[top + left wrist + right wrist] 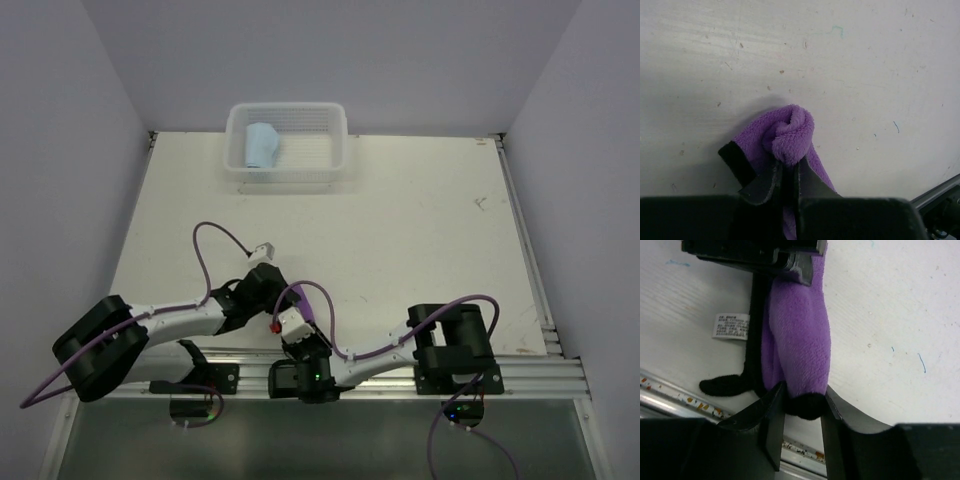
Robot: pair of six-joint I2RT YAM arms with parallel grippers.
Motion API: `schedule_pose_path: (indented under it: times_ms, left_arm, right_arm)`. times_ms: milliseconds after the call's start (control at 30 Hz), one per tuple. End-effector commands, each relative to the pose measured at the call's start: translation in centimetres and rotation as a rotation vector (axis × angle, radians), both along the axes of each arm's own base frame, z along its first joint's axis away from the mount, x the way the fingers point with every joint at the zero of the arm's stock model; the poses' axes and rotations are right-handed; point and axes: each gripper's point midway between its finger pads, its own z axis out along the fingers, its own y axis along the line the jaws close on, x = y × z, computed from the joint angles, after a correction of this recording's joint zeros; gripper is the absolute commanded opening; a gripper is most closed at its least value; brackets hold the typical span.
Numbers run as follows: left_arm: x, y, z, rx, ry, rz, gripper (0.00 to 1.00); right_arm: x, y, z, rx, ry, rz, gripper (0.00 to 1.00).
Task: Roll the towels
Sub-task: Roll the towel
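The purple towel [787, 132] is wound into a tight roll lying on the surface [400, 240] near its front edge, just beside the metal rail [670, 390], with the two arms meeting over it. One end of the roll shows its spiral, a black edge poking out beside it, and the left hand [787, 172] is pinched narrow on that end. At the opposite end, the right hand [804, 389] has a finger on either side of the roll's black-trimmed tip. Both fingers look to be touching the cloth, though from here I cannot tell whether they are squeezing it or only resting against it. A white tag [730, 326] and a black strip of the towel lie flat beside the roll. The blue towel [263, 147] sits rolled up in the left part of the white basket [345, 150] at the far edge of the surface, well apart from both hands.
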Motion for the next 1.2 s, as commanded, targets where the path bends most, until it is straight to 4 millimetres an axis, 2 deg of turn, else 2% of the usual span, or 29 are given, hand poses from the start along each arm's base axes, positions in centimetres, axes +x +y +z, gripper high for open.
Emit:
schedule_pose_path:
  times_ms: [0,67,300,333,400,433,500,567,633,667,700,767,800,833,867,933,967,1033,1067,1133,1167]
  left_arm:
    - [-0.5,4.1,-3.6,0.113,-0.004,0.103,0.00]
    - [-0.3,4.0,-3.3,0.082,-0.030,0.110,0.00]
    - [-1.1,5.0,-4.9,0.075,-0.053,0.105,0.00]
    - [-0.8,4.8,-4.7,0.055,-0.069,0.106,0.00]
    - [-1.4,5.2,-5.3,0.052,-0.063,0.104,0.00]
    - [-1.2,5.0,-5.2,0.036,-0.075,0.104,0.00]
    - [-1.8,5.3,-5.8,0.031,-0.066,0.096,0.00]
    - [-1.8,5.0,-5.6,0.004,-0.080,0.094,0.00]
    - [-2.2,5.3,-6.0,0.004,-0.074,0.089,0.00]
    - [-2.2,5.2,-5.9,-0.004,-0.080,0.088,0.00]
    - [-2.4,5.3,-6.1,-0.005,-0.075,0.084,0.00]
    - [-2.3,5.0,-5.9,-0.018,-0.084,0.077,0.00]
    - [-2.3,5.0,-5.8,-0.022,-0.085,0.075,0.00]
    - [-2.1,4.8,-5.5,-0.034,-0.095,0.073,0.00]
    - [-2.8,5.5,-6.2,-0.016,-0.082,0.069,0.00]
    - [-2.8,5.4,-6.1,-0.013,-0.087,0.060,0.00]
    - [-2.9,5.5,-6.2,-0.008,-0.087,0.058,0.00]
    - [-2.9,5.6,-6.2,-0.006,-0.089,0.054,0.00]
    - [-3.0,5.7,-6.3,-0.002,-0.090,0.053,0.00]
    - [-2.9,5.7,-6.1,-0.015,-0.100,0.053,0.00]
    - [-3.2,6.0,-6.3,-0.016,-0.097,0.052,0.00]
  right_arm:
    - [-2.4,1.0,0.8,0.021,0.047,0.105,0.39]
    - [-3.0,1.4,1.0,0.013,0.053,0.151,0.41]
    - [-5.8,2.6,2.4,0.065,0.136,0.318,0.48]
    - [-6.1,3.0,3.5,0.102,0.148,0.342,0.49]
    - [-7.2,3.3,3.9,0.137,0.205,0.389,0.50]
    - [-7.5,3.4,5.1,0.170,0.218,0.413,0.50]
    - [-8.6,3.7,5.6,0.209,0.273,0.460,0.50]
    - [-8.9,3.8,6.9,0.250,0.296,0.486,0.49]
    - [-9.7,4.0,7.2,0.281,0.364,0.534,0.49]
    - [-9.6,4.0,8.1,0.322,0.380,0.536,0.49]
    - [-8.8,3.5,7.8,0.333,0.401,0.520,0.48]
    - [-8.5,3.6,8.4,0.422,0.472,0.513,0.44]
    - [-6.6,2.7,8.4,0.465,0.482,0.467,0.42]
    - [-5.8,2.7,8.9,0.524,0.498,0.445,0.40]
    - [-3.9,2.1,8.8,0.550,0.502,0.387,0.33]
    - [-2.4,1.0,8.9,0.584,0.500,0.335,0.26]
    - [-0.8,0.6,9.0,0.602,0.492,0.285,0.24]
    - [0.1,0.4,8.7,0.616,0.526,0.253,0.21]
    - [1.3,0.0,8.5,0.632,0.527,0.204,0.19]
    - [1.6,0.4,8.6,0.715,0.568,0.201,0.17]
    - [2.4,-0.2,7.9,0.740,0.581,0.171,0.16]
